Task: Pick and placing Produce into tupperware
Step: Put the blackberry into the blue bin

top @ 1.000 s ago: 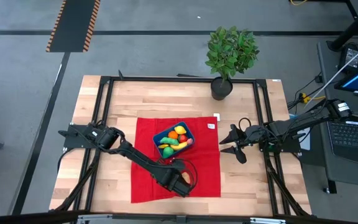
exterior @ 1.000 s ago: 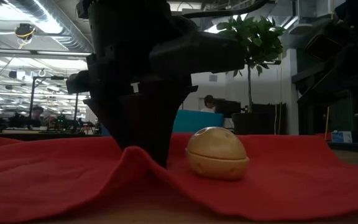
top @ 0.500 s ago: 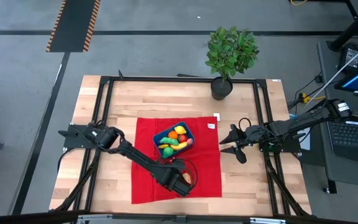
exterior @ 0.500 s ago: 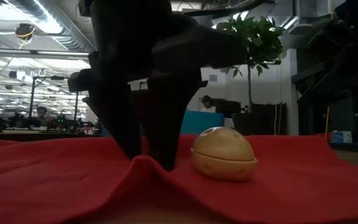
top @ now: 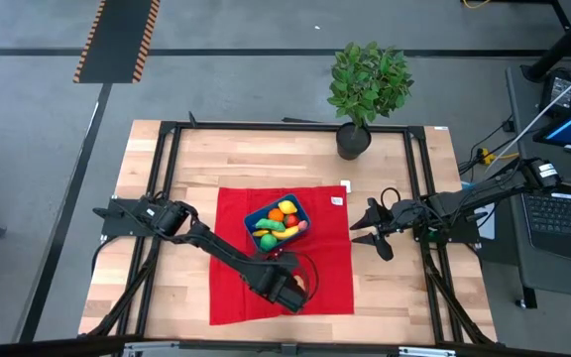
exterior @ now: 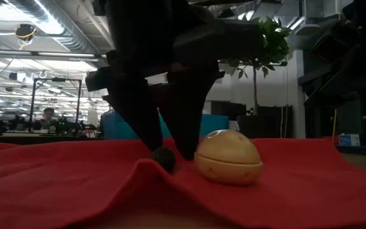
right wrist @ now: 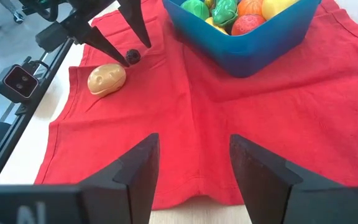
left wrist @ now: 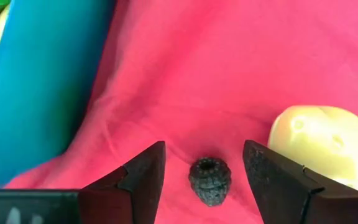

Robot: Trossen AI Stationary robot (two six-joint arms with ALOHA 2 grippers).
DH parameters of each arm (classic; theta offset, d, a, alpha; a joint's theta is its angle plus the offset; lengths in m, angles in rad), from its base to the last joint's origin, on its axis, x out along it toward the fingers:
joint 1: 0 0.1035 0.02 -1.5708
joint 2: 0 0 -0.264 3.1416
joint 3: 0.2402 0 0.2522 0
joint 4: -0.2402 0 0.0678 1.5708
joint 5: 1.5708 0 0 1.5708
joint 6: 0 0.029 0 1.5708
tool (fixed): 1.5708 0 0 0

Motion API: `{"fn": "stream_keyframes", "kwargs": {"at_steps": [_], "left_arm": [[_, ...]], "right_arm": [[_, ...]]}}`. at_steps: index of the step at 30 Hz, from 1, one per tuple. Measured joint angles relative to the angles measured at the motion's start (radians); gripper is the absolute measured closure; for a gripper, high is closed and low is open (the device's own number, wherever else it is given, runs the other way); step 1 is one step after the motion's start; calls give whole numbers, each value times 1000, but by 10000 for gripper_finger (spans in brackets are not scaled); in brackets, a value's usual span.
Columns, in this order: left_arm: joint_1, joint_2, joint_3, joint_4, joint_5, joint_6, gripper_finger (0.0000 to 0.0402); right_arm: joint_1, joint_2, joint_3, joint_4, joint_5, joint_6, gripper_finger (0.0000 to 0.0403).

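Jaws, left: spread wide on the left gripper (left wrist: 204, 163), one finger on each side of the small dark berry (left wrist: 209, 180), not touching it.
Jaws, right: spread and empty on the right gripper (top: 373, 238), waiting at the right edge of the red cloth (right wrist: 241, 124), well apart from the work.
Berry: lies on the cloth just beside the tan potato (exterior: 228, 157), near the cloth's front edge.
Container: the blue tub (top: 277, 223) sits mid-cloth, already filled with bright fruit, clear of the left gripper.
Step in hand: opening around the berry, as I judge it.
Doing it well: keep the berry centred between the fingers, close slowly, and stay low enough to catch so small a piece.
Risks: the cloth is rucked into a fold (exterior: 142, 172) at the fingertips and may get pinched; the right-hand finger could nudge the potato.
After the pinch: lift straight, then carry to the tub.
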Motion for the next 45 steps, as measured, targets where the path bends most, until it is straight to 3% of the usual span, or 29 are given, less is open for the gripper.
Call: {"fn": "stream_keyframes", "kwargs": {"at_steps": [23,45], "left_arm": [[-4,-2,1,4,69,1,195],[-2,-3,1,4,68,1,196]], "right_arm": [[0,0,0,0,0,0,207],[0,0,0,0,0,3,207]]}}
